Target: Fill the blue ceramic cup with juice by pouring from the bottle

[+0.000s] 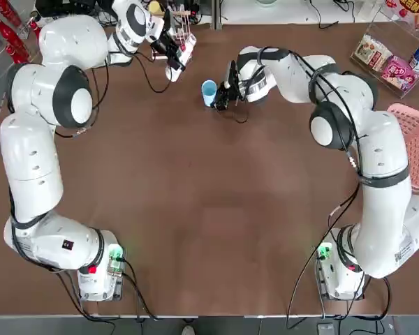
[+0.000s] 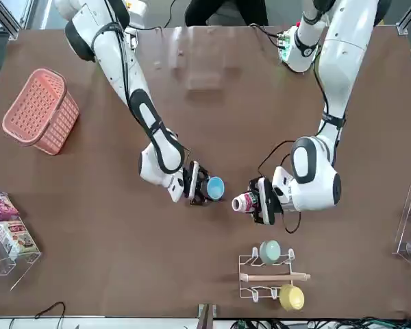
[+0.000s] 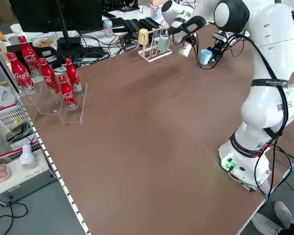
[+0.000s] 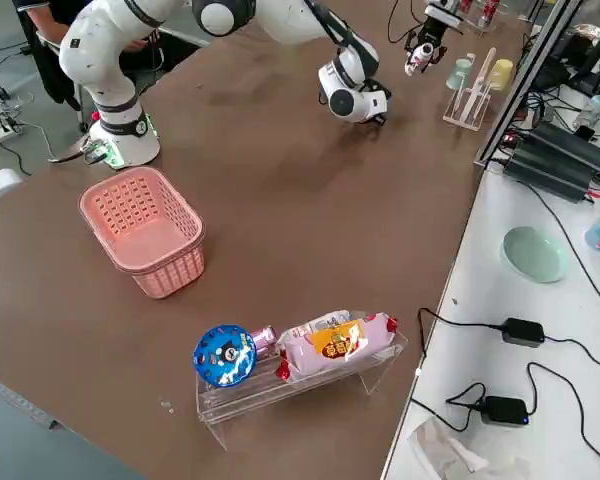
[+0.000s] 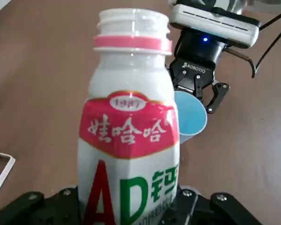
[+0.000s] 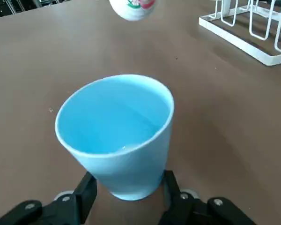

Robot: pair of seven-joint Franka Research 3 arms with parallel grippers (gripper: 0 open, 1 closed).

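Brown tabletop, middle: right gripper [image 2: 200,188] fingers clasp the blue ceramic cup [image 2: 215,187]; left gripper [image 2: 259,201] grips the bottle [image 2: 242,202] tilted, mouth pointing up from the cup's 3 o'clock.

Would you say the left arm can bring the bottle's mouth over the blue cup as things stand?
Probably yes: the left gripper holds the bottle tipped toward the blue cup, which the right gripper grips; only bare table lies between.

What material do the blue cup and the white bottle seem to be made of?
The blue cup looks like glazed ceramic or hard plastic: smooth, even, slightly glossy walls; the look leaves it open. The white bottle seems plastic: opaque, moulded neck threads, printed red label.
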